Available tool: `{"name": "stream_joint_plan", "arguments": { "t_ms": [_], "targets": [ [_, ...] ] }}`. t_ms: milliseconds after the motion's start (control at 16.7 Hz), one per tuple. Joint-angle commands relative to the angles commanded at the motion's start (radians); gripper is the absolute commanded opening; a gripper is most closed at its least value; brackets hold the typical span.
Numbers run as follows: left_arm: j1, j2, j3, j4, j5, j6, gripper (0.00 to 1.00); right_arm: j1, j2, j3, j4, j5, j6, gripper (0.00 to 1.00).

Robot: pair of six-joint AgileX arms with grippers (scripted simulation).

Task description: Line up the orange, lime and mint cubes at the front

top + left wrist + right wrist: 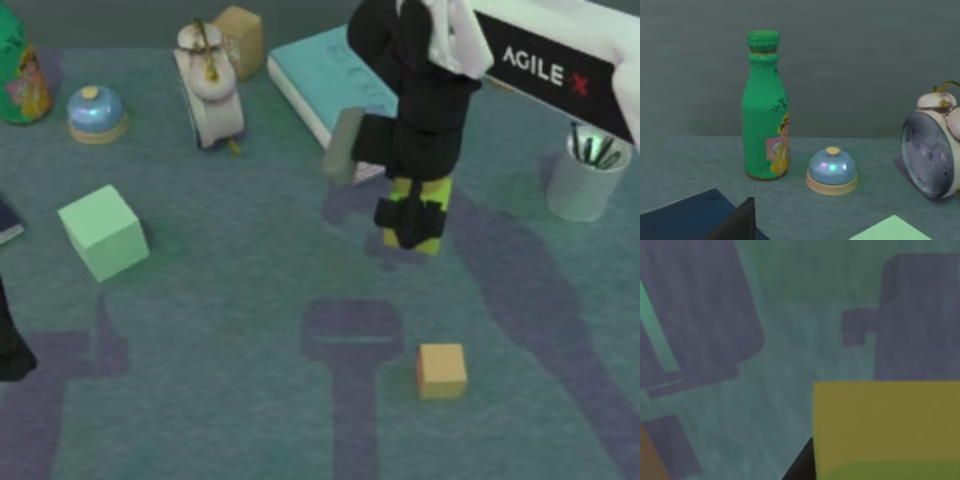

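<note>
Here, the right gripper (410, 222) grasps the lime cube (420, 210) near table centre, the orange cube (441, 371) at its 6 o'clock, the mint cube (102, 231) far at 9 o'clock.

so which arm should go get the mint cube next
Left, probably. The mint cube sits on the table's left side, close to the left arm parked at the left edge. The right gripper is mid-table, at the lime cube, and seems to be holding it.

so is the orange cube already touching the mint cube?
No: in the top view the orange cube sits far right of the mint cube, bare table between them.
</note>
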Motion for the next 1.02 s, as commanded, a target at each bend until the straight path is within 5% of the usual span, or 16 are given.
{"name": "stream_joint_plan", "arguments": {
  "t_ms": [420,1020],
  "targets": [
    [0.000,0.000,0.000,0.000,0.000,0.000,1.00,0.023,-0.034,-0.040,0.017,0.000,0.006,0.00],
    [0.000,0.000,0.000,0.000,0.000,0.000,1.00,0.299,-0.344,-0.489,0.146,-0.001,0.044,0.00]
  ]
}}
